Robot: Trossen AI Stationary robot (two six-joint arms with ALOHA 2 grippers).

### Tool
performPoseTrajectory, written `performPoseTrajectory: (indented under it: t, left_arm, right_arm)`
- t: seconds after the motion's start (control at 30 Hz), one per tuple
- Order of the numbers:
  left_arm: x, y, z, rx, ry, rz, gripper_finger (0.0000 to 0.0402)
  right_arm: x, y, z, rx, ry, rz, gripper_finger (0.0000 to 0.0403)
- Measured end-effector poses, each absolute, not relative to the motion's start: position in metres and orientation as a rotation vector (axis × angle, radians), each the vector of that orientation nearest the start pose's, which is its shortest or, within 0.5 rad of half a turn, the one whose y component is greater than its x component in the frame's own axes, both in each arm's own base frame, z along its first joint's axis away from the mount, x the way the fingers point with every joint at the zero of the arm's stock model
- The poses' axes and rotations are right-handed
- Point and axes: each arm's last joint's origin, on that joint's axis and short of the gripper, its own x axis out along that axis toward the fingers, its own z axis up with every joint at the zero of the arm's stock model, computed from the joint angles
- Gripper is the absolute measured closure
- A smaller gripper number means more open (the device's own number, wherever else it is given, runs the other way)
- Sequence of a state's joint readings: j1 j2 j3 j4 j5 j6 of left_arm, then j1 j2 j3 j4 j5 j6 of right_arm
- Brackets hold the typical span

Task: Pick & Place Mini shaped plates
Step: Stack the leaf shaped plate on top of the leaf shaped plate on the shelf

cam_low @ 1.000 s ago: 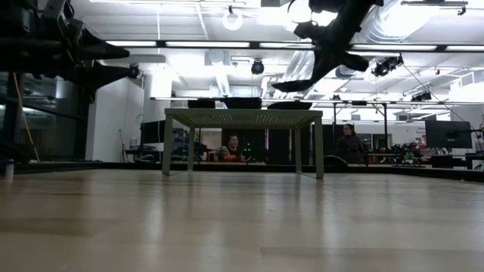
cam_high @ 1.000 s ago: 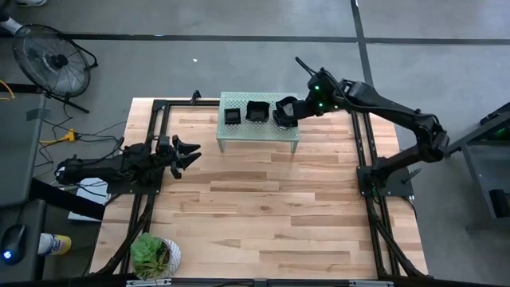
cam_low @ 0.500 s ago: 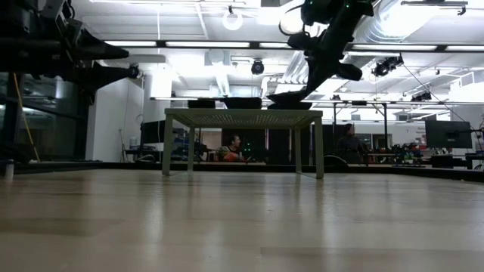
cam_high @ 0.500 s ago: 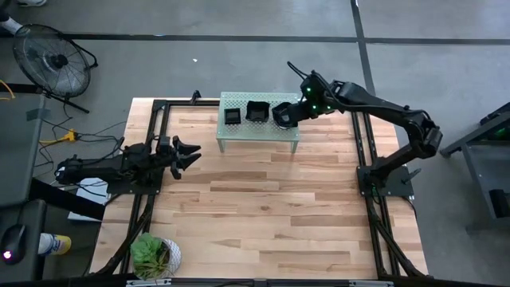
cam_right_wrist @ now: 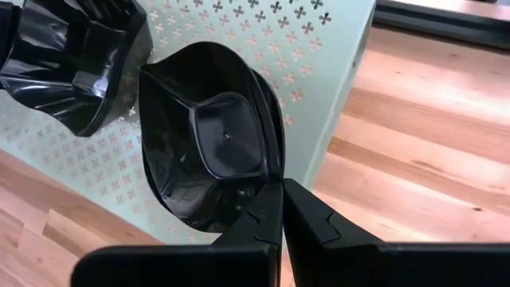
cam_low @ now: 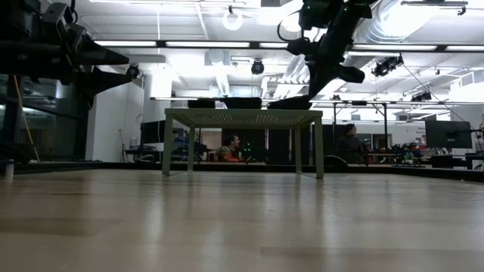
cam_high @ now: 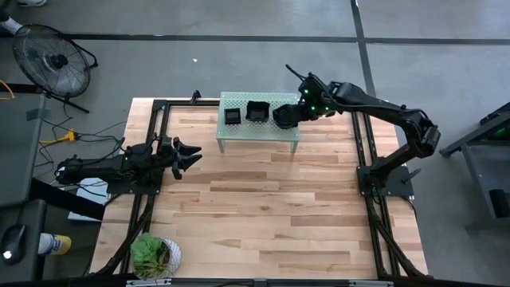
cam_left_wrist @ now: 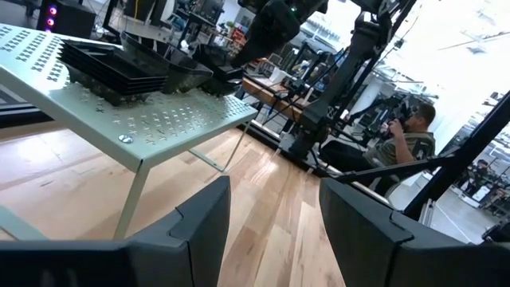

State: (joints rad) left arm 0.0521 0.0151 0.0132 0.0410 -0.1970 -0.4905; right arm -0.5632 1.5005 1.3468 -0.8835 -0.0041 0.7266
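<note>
A pale green perforated shelf [cam_high: 259, 134] stands at the table's far middle. On its top are black glossy plates: a square stack [cam_high: 232, 116], a middle stack [cam_high: 256, 111] with wavy rims [cam_right_wrist: 76, 56], and a rounded plate [cam_high: 280, 116] at the right end. My right gripper [cam_high: 293, 113] is over that right end, shut on the rounded plate [cam_right_wrist: 211, 147]. My left gripper [cam_high: 191, 153] hovers open near the table's left edge, clear of the shelf [cam_left_wrist: 159, 119]. My right gripper [cam_right_wrist: 280, 209] pinches the rounded plate's raised rim [cam_right_wrist: 269, 185] between its two fingers. It comes slanting down from the table's far right. The plate [cam_low: 290, 104] is down at the level of the shelf top beside the other stacks, tilted a little toward the fingers.
Black frame rails [cam_high: 151, 143] run along both table sides. A bowl of greens [cam_high: 155, 255] sits at the near left corner. Bare wood lies between shelf and near edge. People [cam_low: 349, 140] sit in the room beyond; a fan [cam_high: 52, 60] stands off the table.
My right gripper has come down and a little toward the table's left, staying shut. The rounded plate, which hung tilted above the shelf a second ago, has sunk to the right end of the shelf top.
</note>
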Motion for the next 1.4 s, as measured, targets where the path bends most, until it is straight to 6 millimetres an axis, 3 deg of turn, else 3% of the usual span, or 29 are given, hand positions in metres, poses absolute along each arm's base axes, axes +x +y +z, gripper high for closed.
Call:
performPoseTrajectory:
  t: [1.4]
  left_arm:
    - [0.0968, 0.0108, 0.1707, -0.499, -0.100, 0.237, 0.0211]
  right_arm:
    - [0.2608, -0.1520, 0.3048, 1.049, 0.746, -0.921, 0.0403]
